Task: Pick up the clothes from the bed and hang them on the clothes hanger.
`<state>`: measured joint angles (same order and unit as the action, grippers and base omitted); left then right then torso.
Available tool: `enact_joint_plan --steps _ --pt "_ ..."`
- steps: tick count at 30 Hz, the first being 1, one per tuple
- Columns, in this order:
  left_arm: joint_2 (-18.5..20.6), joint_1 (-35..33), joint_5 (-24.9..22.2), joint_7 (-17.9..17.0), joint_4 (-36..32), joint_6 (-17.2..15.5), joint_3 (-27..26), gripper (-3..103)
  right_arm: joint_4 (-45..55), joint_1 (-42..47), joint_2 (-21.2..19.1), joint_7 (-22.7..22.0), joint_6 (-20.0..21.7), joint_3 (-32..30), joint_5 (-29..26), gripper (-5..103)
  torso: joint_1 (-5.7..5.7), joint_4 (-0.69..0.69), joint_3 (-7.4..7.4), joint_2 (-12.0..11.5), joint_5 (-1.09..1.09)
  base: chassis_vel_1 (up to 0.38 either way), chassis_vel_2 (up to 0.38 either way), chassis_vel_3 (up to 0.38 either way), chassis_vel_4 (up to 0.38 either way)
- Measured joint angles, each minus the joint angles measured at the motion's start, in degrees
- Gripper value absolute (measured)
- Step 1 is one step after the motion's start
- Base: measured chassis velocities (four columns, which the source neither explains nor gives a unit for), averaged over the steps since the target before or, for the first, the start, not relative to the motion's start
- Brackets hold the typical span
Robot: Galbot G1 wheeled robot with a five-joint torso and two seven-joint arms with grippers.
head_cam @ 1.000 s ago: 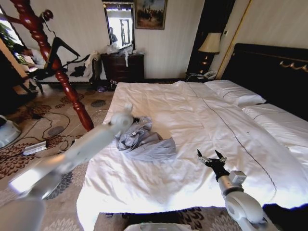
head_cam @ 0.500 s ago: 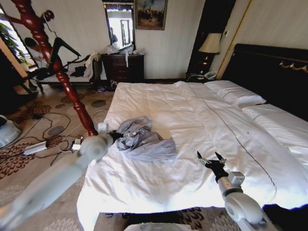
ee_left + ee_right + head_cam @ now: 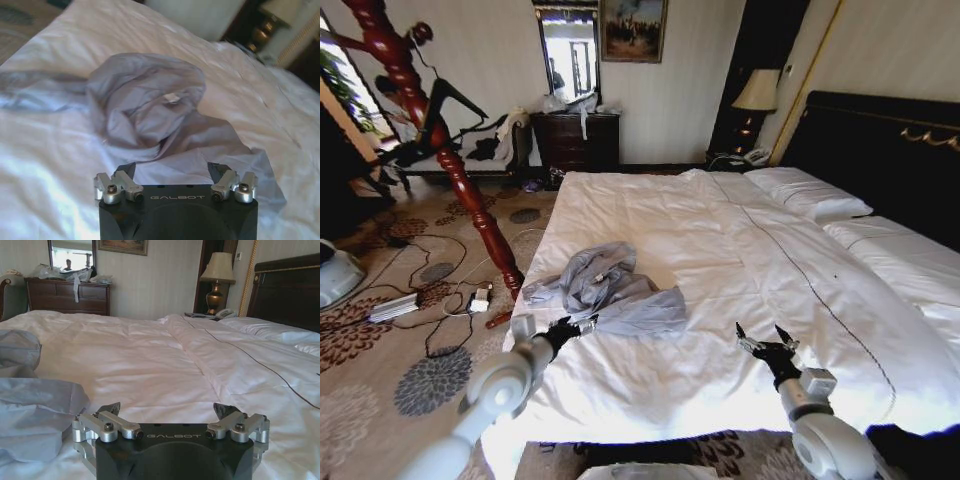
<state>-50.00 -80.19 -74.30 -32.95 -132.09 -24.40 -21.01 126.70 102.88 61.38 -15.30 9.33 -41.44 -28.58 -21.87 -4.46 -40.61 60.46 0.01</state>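
Clothes hanger (image 3: pixel 453 98) too small, indistinct.

head: high, looking down | wrists: low, close | shared: bed (image 3: pixel 740 250)

I'm in a bedroom: wide white bed (image 3: pixel 740 250) against a black headboard (image 3: pixel 880 150), lamp (image 3: pixel 757 92) beside it, dresser (image 3: pixel 575 140) and mirror (image 3: pixel 569 50) beyond.

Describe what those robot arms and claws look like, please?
Smooth, rounded pale grey-white arms end in black wrists. The left claw and right claw each have a black block marked GALBOT, silver metal linkages with bolts, and two dark pointed fingers.
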Motion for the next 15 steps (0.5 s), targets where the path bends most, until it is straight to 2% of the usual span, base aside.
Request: enact_joint_plan --steps 2,3,5,7,9,10,15 --pt "-2.8 -2.9 0.5 1.1 0.2 1.3 -2.0 78 0.0 0.2 0.0 0.0 -0.1 0.0 0.1 100 0.0 0.01 0.0 0.0 0.0 0.0 0.0 0.0 0.0" --pt "-2.8 -2.9 0.5 1.1 0.2 1.3 -2.0 78 0.0 0.2 0.0 0.0 -0.1 0.0 0.1 100 0.0 0.01 0.0 0.0 0.0 0.0 0.0 0.0 0.0" --pt "-6.4 -4.3 1.1 2.0 1.0 2.4 -3.3 85 0.0 0.3 -0.1 0.0 -0.1 0.0 0.2 100 0.0 0.0 0.0 0.0 -0.02 0.0 0.0 0.0 0.0" --pt "-8.3 -4.4 1.2 2.1 1.7 3.0 -3.9 80 0.0 0.4 -0.2 0.0 -0.1 0.1 0.2 100 0.0 0.0 0.0 0.0 0.0 0.0 0.0 0.0 0.0" --pt "-9.3 -4.3 1.2 2.2 2.2 3.2 -4.1 80 0.0 0.5 -0.2 0.0 -0.1 0.1 0.2 100 0.0 -0.01 -0.01 0.0 0.0 0.0 0.0 0.0 0.0" --pt "-10.5 -3.8 1.0 2.1 2.9 3.4 -4.4 74 0.1 0.7 -0.2 0.0 -0.1 0.1 0.3 100 0.0 -0.01 -0.01 0.0 -0.01 0.0 0.0 0.0 0.0" --pt "-14.2 -2.0 -0.9 1.0 5.6 3.5 -4.6 74 0.3 1.4 -0.4 0.0 -0.1 0.1 0.6 100 0.0 -0.01 -0.01 0.0 0.0 0.0 0.0 0.0 0.0"
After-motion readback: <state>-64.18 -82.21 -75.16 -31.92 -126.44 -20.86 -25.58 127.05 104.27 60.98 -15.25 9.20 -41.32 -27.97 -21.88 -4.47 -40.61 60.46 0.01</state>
